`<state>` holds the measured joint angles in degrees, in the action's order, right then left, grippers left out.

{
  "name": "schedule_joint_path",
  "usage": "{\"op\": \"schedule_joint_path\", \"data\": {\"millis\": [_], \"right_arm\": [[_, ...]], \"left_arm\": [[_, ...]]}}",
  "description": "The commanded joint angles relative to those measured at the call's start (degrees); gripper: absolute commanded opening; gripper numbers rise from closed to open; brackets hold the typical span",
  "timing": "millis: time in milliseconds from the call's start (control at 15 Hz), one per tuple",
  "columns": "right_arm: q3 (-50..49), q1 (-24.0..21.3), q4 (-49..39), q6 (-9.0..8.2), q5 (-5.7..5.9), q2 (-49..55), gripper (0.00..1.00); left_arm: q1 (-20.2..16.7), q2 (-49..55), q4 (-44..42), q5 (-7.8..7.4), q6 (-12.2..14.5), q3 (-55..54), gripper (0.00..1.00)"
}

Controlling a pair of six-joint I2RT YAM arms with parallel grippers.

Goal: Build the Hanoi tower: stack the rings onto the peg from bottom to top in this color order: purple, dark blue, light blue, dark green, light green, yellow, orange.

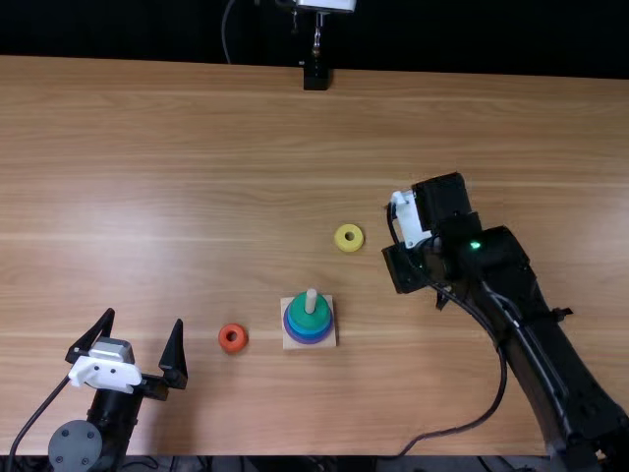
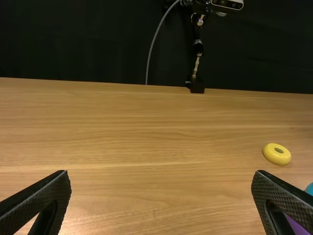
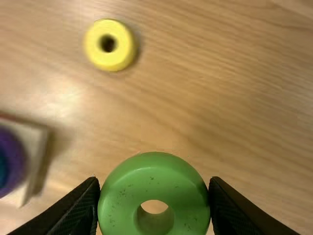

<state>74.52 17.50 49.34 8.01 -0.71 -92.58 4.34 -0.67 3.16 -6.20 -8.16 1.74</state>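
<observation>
Two spread fingers mark my left gripper (image 1: 144, 318) in the top view, over the near left part of the table (image 1: 197, 167). To its right, I see the orange ring (image 1: 233, 346), then the wooden base (image 1: 330, 340) with its upright peg (image 1: 311, 301). Around the peg, the purple ring (image 1: 309, 341) lies below blue, with the dark green ring (image 1: 309, 317) on top. The yellow ring (image 1: 341, 243) lies beyond the stack and slightly right; my right gripper (image 1: 403, 267) is to the right of both.

In my left wrist view, my left gripper (image 2: 161, 174) has its fingers wide apart.

In my right wrist view, my right gripper (image 3: 154, 181) pinches the light green ring (image 3: 154, 181) by its sides, apart from the base.
</observation>
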Motion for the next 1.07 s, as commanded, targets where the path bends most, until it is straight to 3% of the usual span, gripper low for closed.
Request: {"op": "schedule_joint_path", "data": {"millis": [0,467,600,800,1000], "right_arm": [[3.3,2.7,0.5,0.01,-0.77,3.0,0.00],[11.9,12.5,7.5,-0.73,-1.19,4.4,0.00],[13.6,14.3,8.3,-3.48,-1.19,4.8,0.00],[14.3,16.8,8.3,-3.90,-1.29,5.0,0.00],[14.8,18.6,8.3,-5.69,-1.29,5.0,0.00]], "left_arm": [[-0.6,0.7,-0.2,-0.03,0.5,-1.7,1.00],[-0.6,0.7,-0.2,-0.03,0.5,-1.7,1.00],[-0.6,0.7,-0.2,-0.03,0.5,-1.7,1.00],[-0.6,0.7,-0.2,-0.03,0.5,-1.7,1.00],[-0.6,0.7,-0.2,-0.03,0.5,-1.7,1.00]]}}
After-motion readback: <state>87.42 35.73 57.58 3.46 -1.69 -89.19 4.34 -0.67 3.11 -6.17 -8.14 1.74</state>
